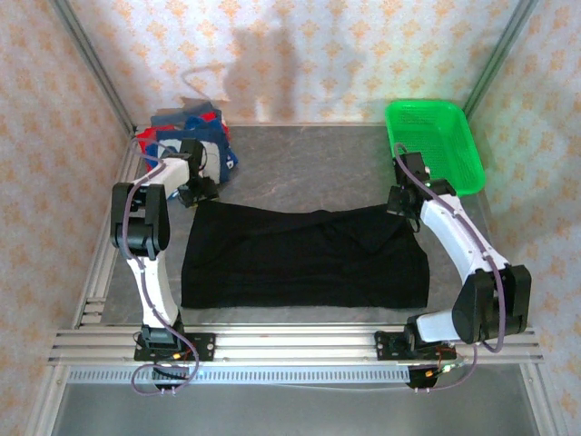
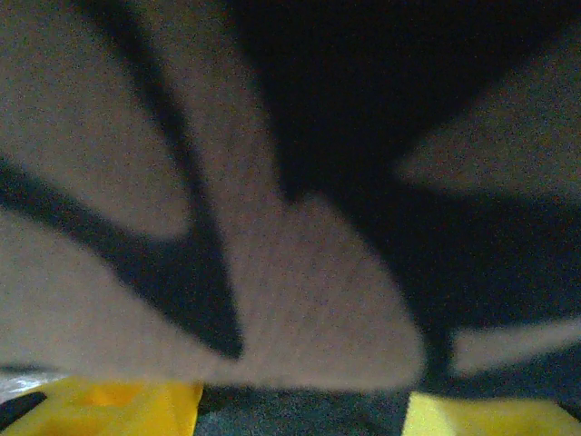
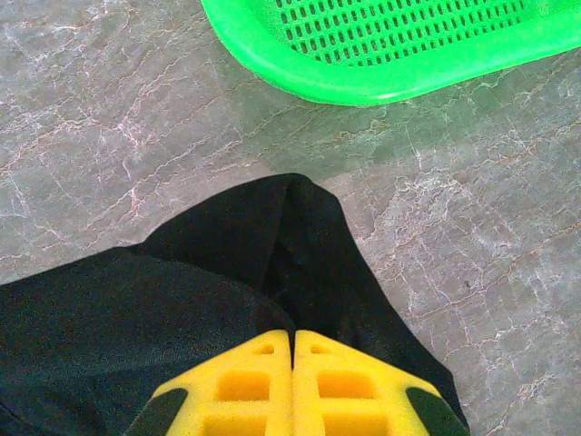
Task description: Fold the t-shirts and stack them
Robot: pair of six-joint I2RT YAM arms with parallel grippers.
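Observation:
A large black t-shirt (image 1: 300,259) lies spread across the middle of the table. My right gripper (image 1: 399,202) is at its far right corner, its yellow fingers pressed together (image 3: 292,341) with a fold of the black t-shirt (image 3: 136,318) pinched between them. At the back left is a heap of t-shirts, with the navy blue one (image 1: 213,136) with a white print on top and a red one (image 1: 145,136) showing at the edge. My left gripper (image 1: 201,191) is at the near edge of that heap. Its two yellow fingertips stand apart (image 2: 304,413), at the far left corner of the black t-shirt.
A bright green mesh basket (image 1: 434,145) stands at the back right, just beyond my right gripper; its rim (image 3: 381,86) is close ahead of the fingers. Grey marbled tabletop (image 1: 309,168) lies bare between heap and basket. Walls and metal rails close in the table.

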